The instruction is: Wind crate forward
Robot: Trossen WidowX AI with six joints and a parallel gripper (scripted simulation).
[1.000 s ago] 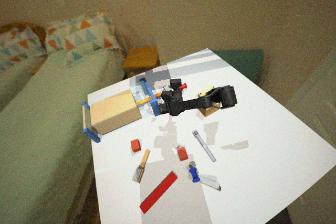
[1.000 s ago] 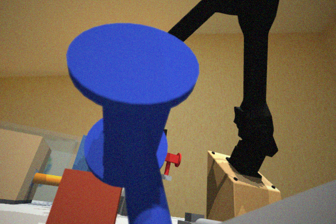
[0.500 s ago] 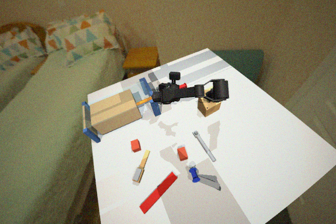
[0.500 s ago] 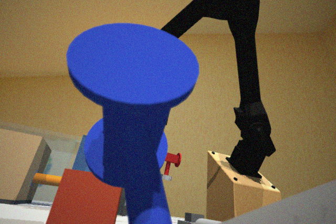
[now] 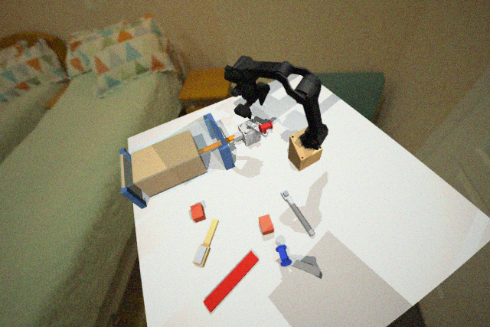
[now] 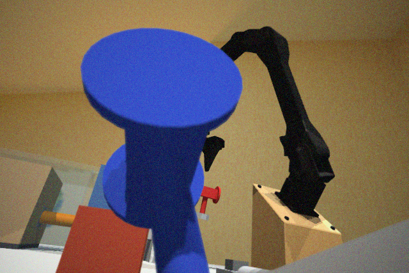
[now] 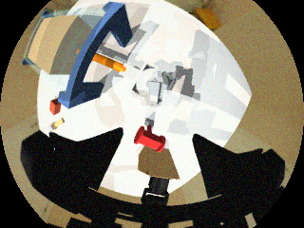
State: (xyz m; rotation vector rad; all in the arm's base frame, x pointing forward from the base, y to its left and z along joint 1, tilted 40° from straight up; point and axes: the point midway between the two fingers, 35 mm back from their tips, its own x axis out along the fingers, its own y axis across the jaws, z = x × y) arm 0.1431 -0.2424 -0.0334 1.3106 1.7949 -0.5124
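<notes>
Our gripper [image 5: 253, 104] [image 7: 159, 135] hung wide open w/ nothing held, prob. to straddle the red knob [image 5: 265, 126] [image 6: 211, 194] [image 7: 149, 139] ahead, betw. fingertips in wrist view. Beyond: winch [image 5: 249, 133] [image 7: 153, 87], strap [image 5: 215, 145] [image 6: 56, 218] [image 7: 109, 63] running thru the blue frame [image 5: 220, 138] [image 7: 87, 54] to the crate [image 5: 170, 161] [image 6: 24, 197] [image 7: 59, 45], farthest out, short of frame, so winding remained.

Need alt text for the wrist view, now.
Open black robot fingers, holding nothing, frame a red spool-shaped knob on the grey metal winch. At upper left, an orange strap runs under a blue steel frame toward a tan box-shaped crate.
</notes>
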